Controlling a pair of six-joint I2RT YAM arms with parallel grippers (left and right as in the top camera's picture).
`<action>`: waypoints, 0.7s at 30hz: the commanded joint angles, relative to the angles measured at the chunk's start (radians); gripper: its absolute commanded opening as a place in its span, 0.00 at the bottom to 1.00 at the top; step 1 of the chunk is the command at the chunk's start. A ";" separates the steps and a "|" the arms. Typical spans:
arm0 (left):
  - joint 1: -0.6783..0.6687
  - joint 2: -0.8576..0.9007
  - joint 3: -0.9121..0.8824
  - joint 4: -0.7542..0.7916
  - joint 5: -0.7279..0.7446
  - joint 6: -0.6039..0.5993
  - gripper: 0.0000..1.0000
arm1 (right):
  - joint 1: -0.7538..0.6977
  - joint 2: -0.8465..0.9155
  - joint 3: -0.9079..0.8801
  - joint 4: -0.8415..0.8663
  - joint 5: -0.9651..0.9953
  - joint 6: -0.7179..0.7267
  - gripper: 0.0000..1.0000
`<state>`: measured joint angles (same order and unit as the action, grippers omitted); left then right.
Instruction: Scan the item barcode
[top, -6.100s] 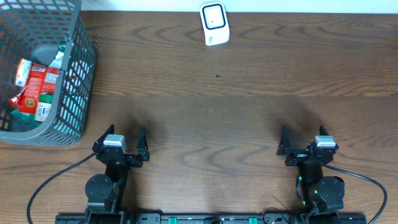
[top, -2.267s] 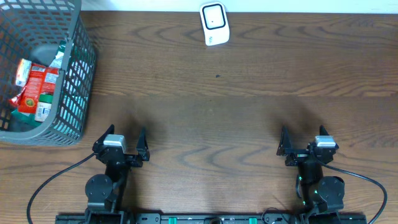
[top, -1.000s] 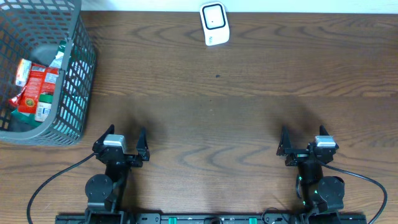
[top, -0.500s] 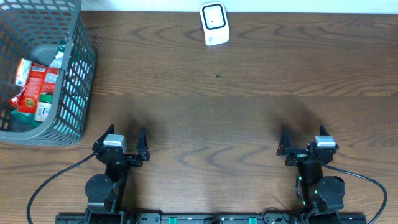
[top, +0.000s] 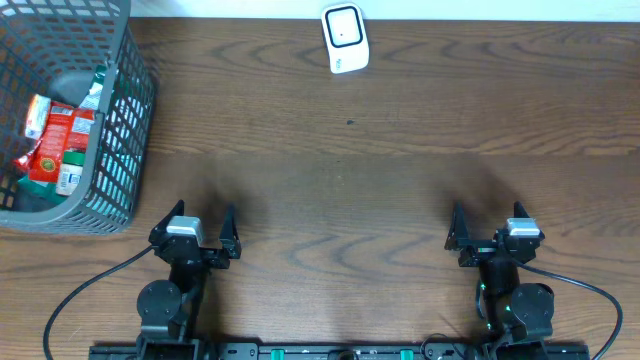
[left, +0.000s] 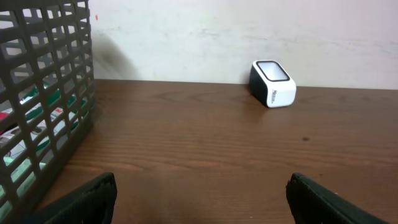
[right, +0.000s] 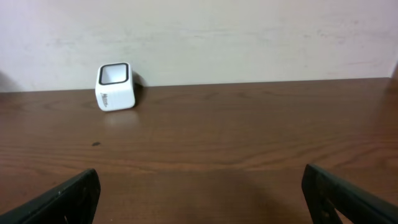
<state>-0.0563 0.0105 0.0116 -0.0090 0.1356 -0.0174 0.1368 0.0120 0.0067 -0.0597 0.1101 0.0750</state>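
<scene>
A grey mesh basket (top: 120, 120) is set at the far left corner of the counter (top: 400, 180), and the item to be scanned is found inside it: a red packet (top: 55, 135) with a white panel at one end, lying tilted against the basket's right wall. Green packaging (top: 40, 178) is seen just beside and partly under it, and a crumpled silvery piece is seen above it. A small white label is visible near the lower end of the bundle, but its print is too small to be read, so no barcode can be made out. From the left wrist view only slivers of red and green are seen through the basket's mesh (left: 37, 121).

The scanner (top: 345, 38) is placed at the far edge of the counter, a little right of centre and well apart from the basket. It is a small white block with a dark, rounded window on its upper face, and some grey lettering is seen on its side (left: 272, 83) (right: 115, 86).

The left claw (top: 194, 228) is held raised at the near edge, spread wide with nothing between its fingers (left: 87, 198). The right claw (top: 492, 232) is likewise parked at the near edge, fully spread and holding nothing.
</scene>
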 joint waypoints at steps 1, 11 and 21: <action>-0.002 -0.005 -0.007 -0.034 0.041 0.016 0.88 | -0.012 -0.005 -0.001 -0.003 0.012 -0.004 0.99; -0.002 -0.005 0.032 -0.043 0.041 -0.052 0.88 | -0.012 -0.005 -0.001 -0.003 0.013 -0.004 0.99; -0.002 0.029 0.231 -0.215 0.127 -0.130 0.88 | -0.012 -0.005 -0.001 -0.003 0.012 -0.004 0.99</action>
<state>-0.0563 0.0216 0.1493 -0.2020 0.2279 -0.1020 0.1368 0.0120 0.0067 -0.0593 0.1101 0.0750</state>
